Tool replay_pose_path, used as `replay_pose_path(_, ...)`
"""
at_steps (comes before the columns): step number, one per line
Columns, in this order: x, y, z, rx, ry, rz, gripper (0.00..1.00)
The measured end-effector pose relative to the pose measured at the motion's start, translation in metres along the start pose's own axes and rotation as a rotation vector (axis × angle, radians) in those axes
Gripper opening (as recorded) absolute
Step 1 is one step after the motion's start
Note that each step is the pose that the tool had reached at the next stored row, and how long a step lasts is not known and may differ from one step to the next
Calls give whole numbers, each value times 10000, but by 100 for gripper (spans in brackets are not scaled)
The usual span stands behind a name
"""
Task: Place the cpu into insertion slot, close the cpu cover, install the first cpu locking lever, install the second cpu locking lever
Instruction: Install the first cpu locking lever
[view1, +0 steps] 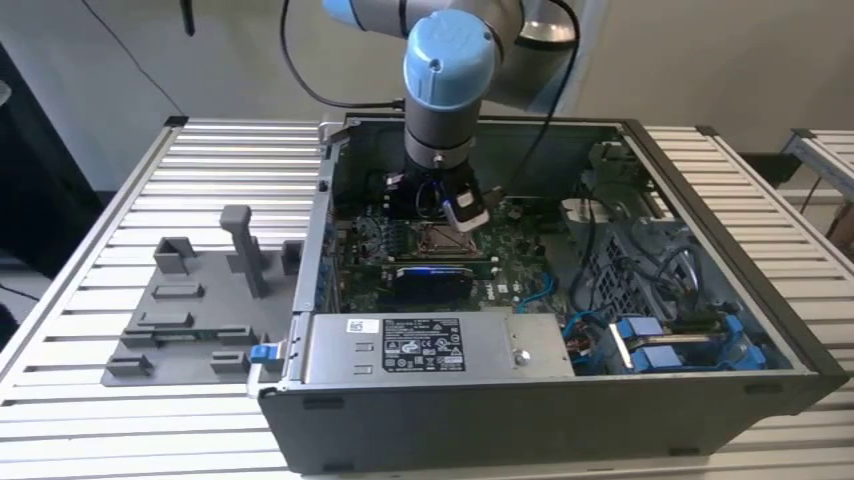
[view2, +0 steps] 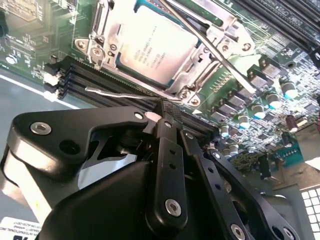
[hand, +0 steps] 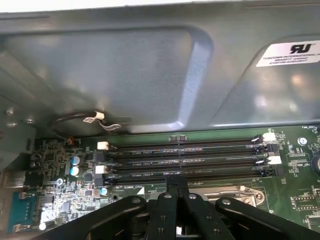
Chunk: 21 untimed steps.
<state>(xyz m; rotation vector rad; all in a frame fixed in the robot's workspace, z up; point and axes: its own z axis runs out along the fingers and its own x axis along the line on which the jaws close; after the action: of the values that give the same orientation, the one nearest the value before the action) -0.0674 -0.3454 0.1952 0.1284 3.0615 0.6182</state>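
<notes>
Hand (view2: 162, 112) was pressed together, I saw, its tip at a thin lever (view2: 120, 93) just beside the closed cover (view2: 196, 64), where the cpu (view2: 155, 47) sat seated. I judged the lever step underway; latching needed steady pressure without slipping.

A slatted metal worktop (view1: 200, 160) carries an open computer case (view1: 534, 410), with a grey fixture plate (view1: 200, 355) alongside

The thin silver wire locking lever (view2: 120, 93), just beside the square silver-tan cpu (view2: 155, 50) in the second wrist view, ends behind the closed black gripper (view2: 164, 105); whether it is clamped cannot be told. The silver frame-shaped cpu cover (view2: 187, 75) around the cpu runs off the edge.
</notes>
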Motion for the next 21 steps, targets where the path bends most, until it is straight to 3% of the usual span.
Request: replay_pose_path(21,-169,1,34,-2,-1,0,11)
